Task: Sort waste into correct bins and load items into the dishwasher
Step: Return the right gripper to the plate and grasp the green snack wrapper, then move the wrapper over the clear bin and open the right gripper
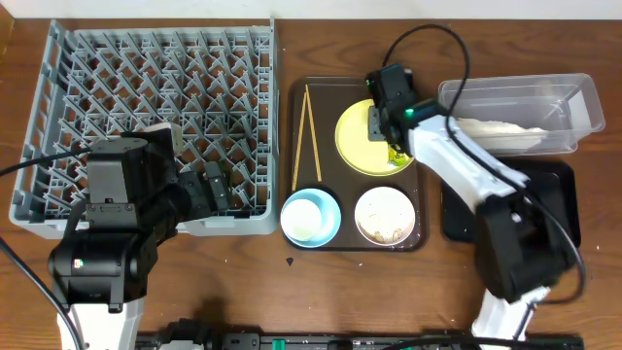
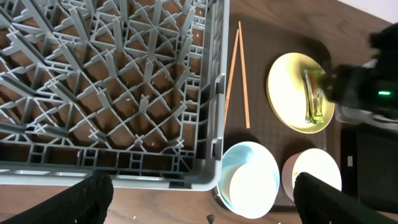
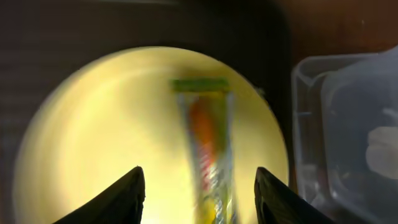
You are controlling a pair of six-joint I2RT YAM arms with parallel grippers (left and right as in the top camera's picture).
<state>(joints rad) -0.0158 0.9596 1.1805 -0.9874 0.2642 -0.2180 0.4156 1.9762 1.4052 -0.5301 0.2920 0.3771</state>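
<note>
The green-and-orange wrapper [image 3: 208, 143] lies on the yellow plate [image 1: 352, 144] on the brown tray. My right gripper [image 3: 199, 186] is open just above it, a finger on either side, not touching. The chopsticks [image 1: 306, 136], the light blue bowl [image 1: 311, 216] with a white cup [image 2: 252, 186] inside, and the white bowl [image 1: 386, 216] holding rice scraps also sit on that tray. The tissue [image 1: 496, 128] lies in the clear tub [image 1: 569, 97]. My left gripper [image 2: 202, 199] is open and empty at the front right corner of the grey rack [image 1: 146, 107].
The dark brown serving tray [image 1: 296, 97] lies between the rack and the bins. The black tray [image 1: 559, 190] sits in front of the clear tub, partly hidden by my right arm. A small dark speck [image 1: 291, 261] lies on the wooden table in front of the blue bowl.
</note>
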